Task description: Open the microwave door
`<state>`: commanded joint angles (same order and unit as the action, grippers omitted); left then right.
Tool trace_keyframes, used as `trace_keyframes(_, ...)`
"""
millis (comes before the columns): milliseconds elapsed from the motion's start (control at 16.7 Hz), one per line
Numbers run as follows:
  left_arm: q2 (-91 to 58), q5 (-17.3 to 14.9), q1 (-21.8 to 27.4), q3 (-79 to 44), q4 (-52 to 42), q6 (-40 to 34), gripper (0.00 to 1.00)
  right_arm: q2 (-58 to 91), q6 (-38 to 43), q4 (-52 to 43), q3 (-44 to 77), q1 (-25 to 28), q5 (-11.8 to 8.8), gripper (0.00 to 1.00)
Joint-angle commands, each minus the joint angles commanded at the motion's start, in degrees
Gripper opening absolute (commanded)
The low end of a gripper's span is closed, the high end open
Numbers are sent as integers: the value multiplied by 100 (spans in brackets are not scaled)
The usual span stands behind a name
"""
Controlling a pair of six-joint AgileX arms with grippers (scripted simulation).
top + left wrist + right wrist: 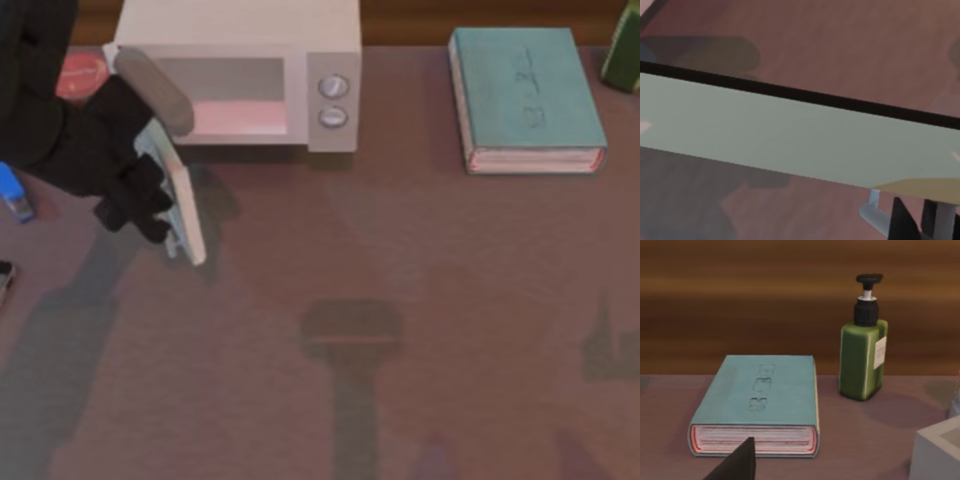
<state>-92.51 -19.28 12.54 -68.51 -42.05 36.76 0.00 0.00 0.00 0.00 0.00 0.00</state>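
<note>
Since the door hangs wide: the microwave door [186, 205] stands swung out at the left of the microwave [240, 75].
Left gripper [150, 215]: at the door's handle edge; grip unclear, cannot tell.
Risk: over-pulling could drag the microwave or slip off.
Right arm: parked near the book [757, 405].

My left arm [60, 120] is black. Microwave [240, 30] is off-white w/ pinkish-lit interior and two silver knobs [333, 101]; microwave door [185, 205] off-white, pale grey-green face w/ black edge strip in left wrist view. Table [420, 300] reddish-brown. Book [525, 95] teal w/ pinkish page edges. Pump bottle [862, 357] green, black pump, white label. Wall behind: brown wood tones.
</note>
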Motion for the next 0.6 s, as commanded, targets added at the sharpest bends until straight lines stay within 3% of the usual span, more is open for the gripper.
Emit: trace_keyframes(600, -23, -69, -67, -24, -76, 203, 0, 0, 0, 0, 0, 0, 0, 100)
